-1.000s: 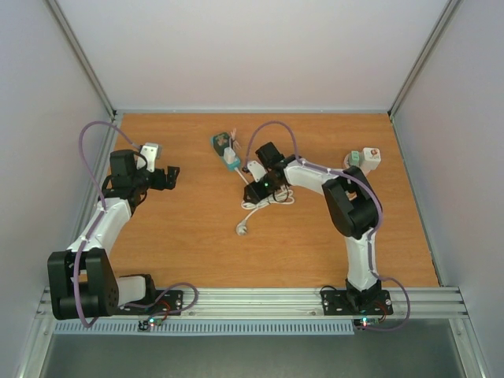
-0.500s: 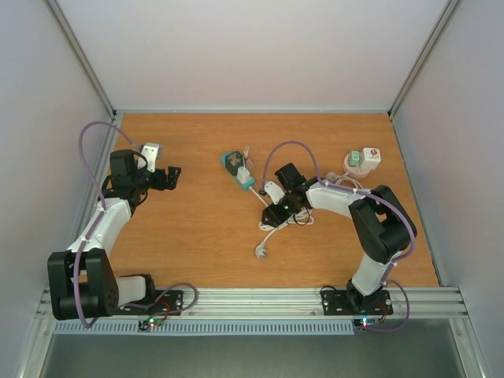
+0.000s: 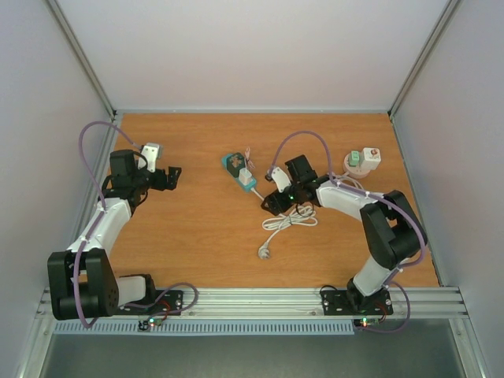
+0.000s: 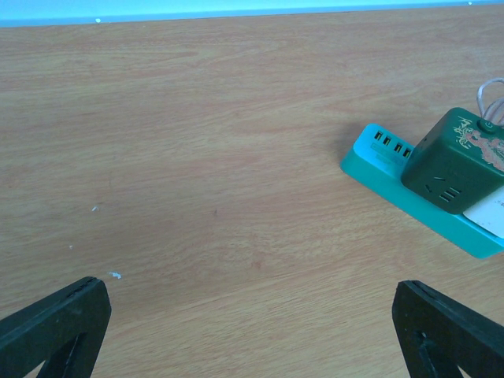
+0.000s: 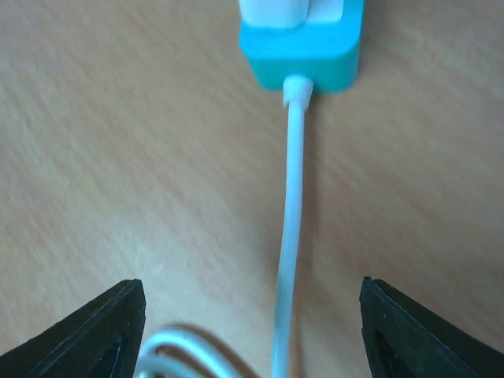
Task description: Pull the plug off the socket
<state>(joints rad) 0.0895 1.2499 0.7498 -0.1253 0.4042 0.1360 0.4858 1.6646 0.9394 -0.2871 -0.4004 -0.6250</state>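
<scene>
- This was a robotics lab test cell.
- Plain white panel walls (image 3: 236,47) on grey metal corner posts (image 3: 88,67) boxed in an orange-brown wood-grain tabletop (image 3: 197,228).
- Two black-and-white jointed robot arms, the left arm (image 3: 102,224) and the right arm (image 3: 346,201), stood bolted to a ribbed aluminium rail (image 3: 260,298) at the near edge.
- Exposed purple cables (image 3: 83,142) looped along both arms.

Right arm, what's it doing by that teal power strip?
The right gripper hangs open just short of the teal power strip, fingers either side of its white cable, gripping nothing. The white plug sits in the strip beside a dark green cube adapter, not yet pulled. The left gripper is open, off to the left.
</scene>
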